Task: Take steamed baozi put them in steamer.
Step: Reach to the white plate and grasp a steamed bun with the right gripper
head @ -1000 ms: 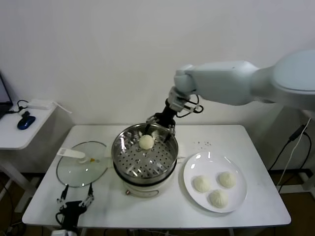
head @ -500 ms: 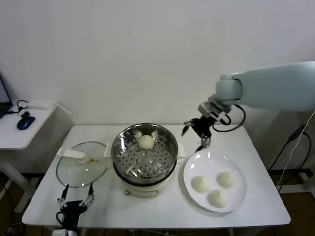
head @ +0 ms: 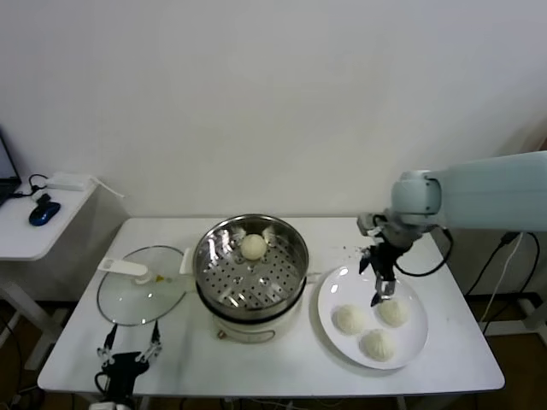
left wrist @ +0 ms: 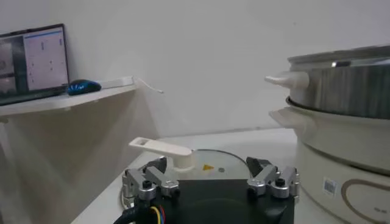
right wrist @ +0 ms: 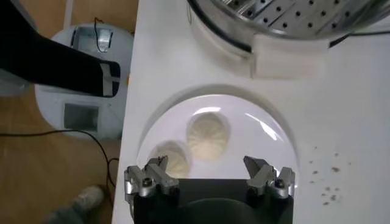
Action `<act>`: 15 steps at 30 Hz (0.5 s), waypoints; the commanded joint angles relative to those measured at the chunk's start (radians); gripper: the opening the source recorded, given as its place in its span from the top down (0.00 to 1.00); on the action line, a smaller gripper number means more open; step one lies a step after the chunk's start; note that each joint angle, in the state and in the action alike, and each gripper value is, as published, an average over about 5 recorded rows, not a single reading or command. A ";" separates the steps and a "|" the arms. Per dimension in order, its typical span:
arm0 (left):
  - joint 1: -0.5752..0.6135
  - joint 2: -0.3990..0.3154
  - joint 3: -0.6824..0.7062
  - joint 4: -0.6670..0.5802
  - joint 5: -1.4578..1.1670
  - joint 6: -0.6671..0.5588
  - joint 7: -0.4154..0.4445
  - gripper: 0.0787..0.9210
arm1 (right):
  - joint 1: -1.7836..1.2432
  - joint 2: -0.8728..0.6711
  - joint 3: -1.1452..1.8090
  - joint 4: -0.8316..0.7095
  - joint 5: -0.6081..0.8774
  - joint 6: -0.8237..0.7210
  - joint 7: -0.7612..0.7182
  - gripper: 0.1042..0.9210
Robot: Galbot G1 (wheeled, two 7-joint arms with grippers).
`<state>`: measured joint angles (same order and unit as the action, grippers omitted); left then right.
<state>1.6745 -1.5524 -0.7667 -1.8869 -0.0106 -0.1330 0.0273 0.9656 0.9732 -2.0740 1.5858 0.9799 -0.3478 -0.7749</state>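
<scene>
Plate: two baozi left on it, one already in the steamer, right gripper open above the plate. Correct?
Not quite: the plate holds three baozi, not two, as the head view shows. The rest stands: one baozi sits in the steamer, and the right gripper is open above the plate.

A lab or office room set up for robot trials.
A plain white wall (head: 256, 85) and a white surface (head: 461, 342) fill the frame; at far left a side desk (head: 34, 226) holds a laptop (left wrist: 33, 61) and mouse (head: 44, 211); loose cables (head: 504, 265) hang at lower right.
</scene>
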 commanded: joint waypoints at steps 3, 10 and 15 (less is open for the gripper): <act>0.009 -0.005 -0.005 0.000 0.016 -0.006 -0.002 0.12 | -0.244 -0.028 0.153 -0.026 -0.031 -0.123 0.116 0.12; 0.016 -0.011 -0.008 -0.006 0.022 -0.009 -0.002 0.12 | -0.342 -0.008 0.209 -0.104 -0.137 -0.174 0.174 0.12; 0.022 -0.013 -0.010 -0.008 0.023 -0.011 -0.003 0.12 | -0.363 0.001 0.216 -0.127 -0.161 -0.190 0.173 0.12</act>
<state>1.6949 -1.5645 -0.7759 -1.8944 0.0091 -0.1434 0.0246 0.6949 0.9775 -1.9099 1.4947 0.8727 -0.4861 -0.6504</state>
